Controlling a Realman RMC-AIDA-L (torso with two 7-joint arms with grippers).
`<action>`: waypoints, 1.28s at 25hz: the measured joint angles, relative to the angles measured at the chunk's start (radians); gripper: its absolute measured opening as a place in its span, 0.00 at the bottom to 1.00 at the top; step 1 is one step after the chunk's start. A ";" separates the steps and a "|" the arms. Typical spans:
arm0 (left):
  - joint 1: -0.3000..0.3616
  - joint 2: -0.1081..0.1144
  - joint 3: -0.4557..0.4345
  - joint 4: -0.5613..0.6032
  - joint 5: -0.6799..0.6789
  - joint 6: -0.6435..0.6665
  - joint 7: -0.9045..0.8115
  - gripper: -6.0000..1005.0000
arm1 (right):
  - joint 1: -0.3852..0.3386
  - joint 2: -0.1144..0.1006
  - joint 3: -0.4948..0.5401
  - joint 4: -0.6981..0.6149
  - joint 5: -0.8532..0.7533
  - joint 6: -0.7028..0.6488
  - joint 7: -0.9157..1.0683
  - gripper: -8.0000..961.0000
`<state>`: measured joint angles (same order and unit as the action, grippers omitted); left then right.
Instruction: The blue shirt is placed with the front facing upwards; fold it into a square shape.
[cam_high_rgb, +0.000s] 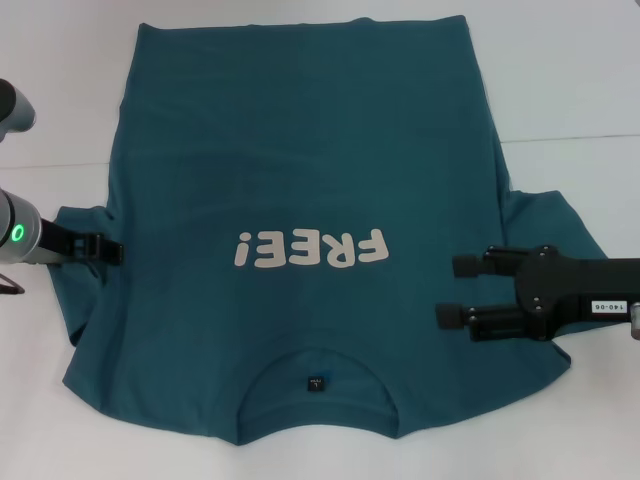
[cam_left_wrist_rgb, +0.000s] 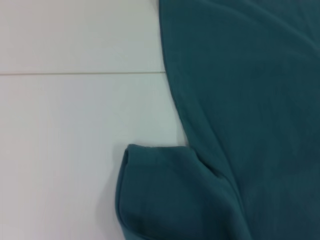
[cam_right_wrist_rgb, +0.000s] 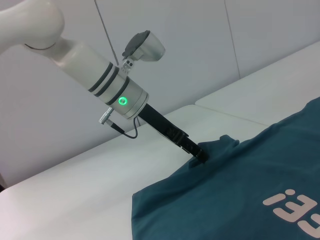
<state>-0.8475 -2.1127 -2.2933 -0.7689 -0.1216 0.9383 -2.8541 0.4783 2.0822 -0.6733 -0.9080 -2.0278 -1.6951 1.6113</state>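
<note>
Two grippers flanking blue shirt (cam_high_rgb: 300, 190), left gripper (cam_high_rgb: 112, 249) pinching its sleeve, right gripper (cam_high_rgb: 448, 291) open above opposite sleeve.

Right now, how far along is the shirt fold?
Done: the dark teal-blue cotton T-shirt lies flat, white "FREE!" print up. In hand: left gripper sits at its left sleeve; right gripper, jaws open, hovers over the right side. Left: every fold.

Dark teal-blue matt cotton-like cloth T-shirt (cam_high_rgb: 300, 180) with flat white print; smooth white matt table (cam_high_rgb: 570, 90); matt black hard-surfaced right gripper (cam_high_rgb: 455, 292); glossy white-shelled left arm (cam_right_wrist_rgb: 95, 70)
</note>
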 joint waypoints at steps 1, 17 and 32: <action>0.000 0.000 0.000 0.000 0.003 -0.002 0.000 0.78 | 0.000 0.000 0.000 0.000 0.000 0.000 0.000 0.94; 0.009 -0.003 0.002 0.003 0.035 -0.023 -0.001 0.78 | -0.001 0.002 -0.001 0.000 0.000 -0.001 -0.001 0.94; -0.007 -0.001 0.030 0.046 0.034 -0.038 -0.001 0.69 | 0.002 0.002 0.000 0.000 0.000 -0.010 -0.001 0.94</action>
<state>-0.8548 -2.1141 -2.2628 -0.7224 -0.0873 0.9002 -2.8547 0.4802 2.0846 -0.6738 -0.9081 -2.0279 -1.7048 1.6106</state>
